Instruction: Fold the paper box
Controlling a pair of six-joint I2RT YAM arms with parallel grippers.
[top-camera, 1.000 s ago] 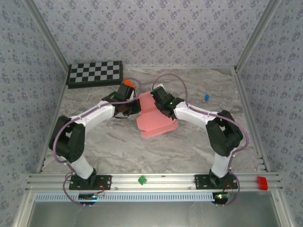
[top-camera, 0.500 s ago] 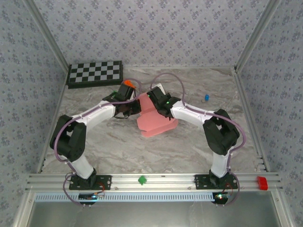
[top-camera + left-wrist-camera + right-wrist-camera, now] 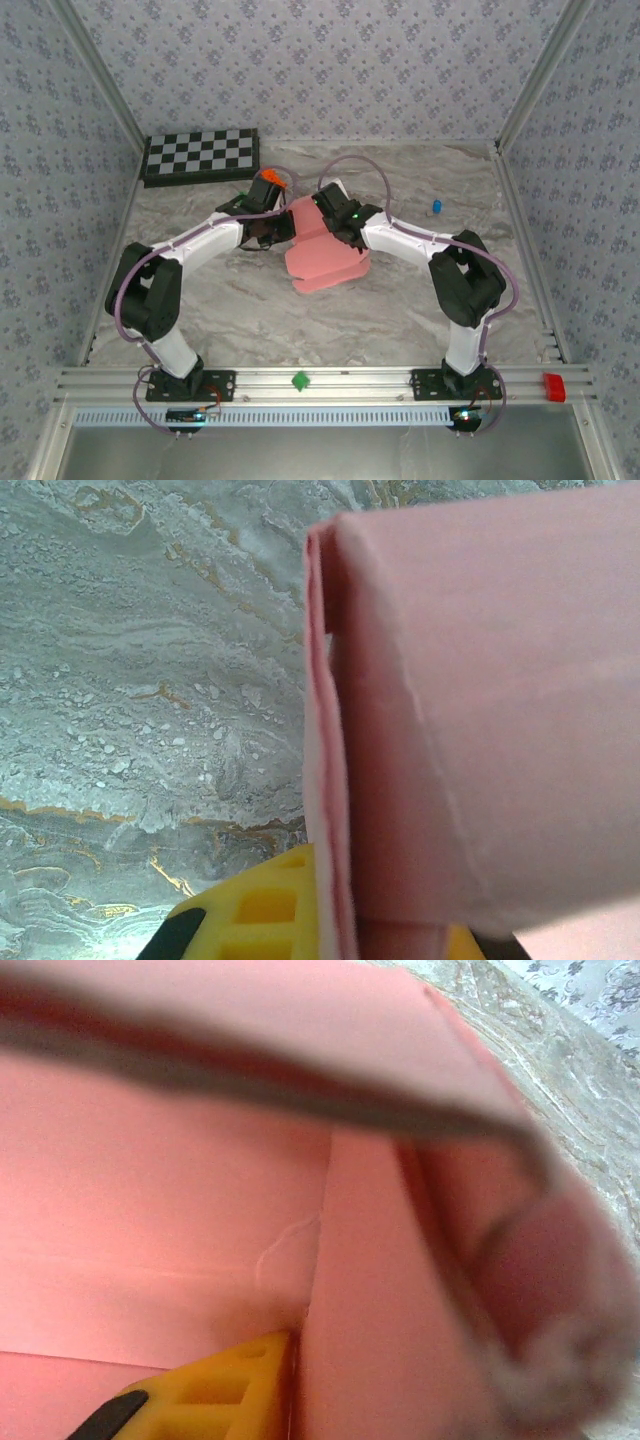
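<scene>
Left pincer (image 3: 283, 228) pinches the paper box's (image 3: 325, 262) left edge, midway across the surface (image 3: 400, 310). Right pincer (image 3: 322, 207) sits among its folds; grip state indeterminable.

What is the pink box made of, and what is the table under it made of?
The paper box looks like thin pink card with a matte finish: its edge is slim, it bends along soft creases, and nothing on it shines. The table looks like grey-white marble with gold veins, though it may only be a printed marble pattern; the pictures cannot settle that.
</scene>
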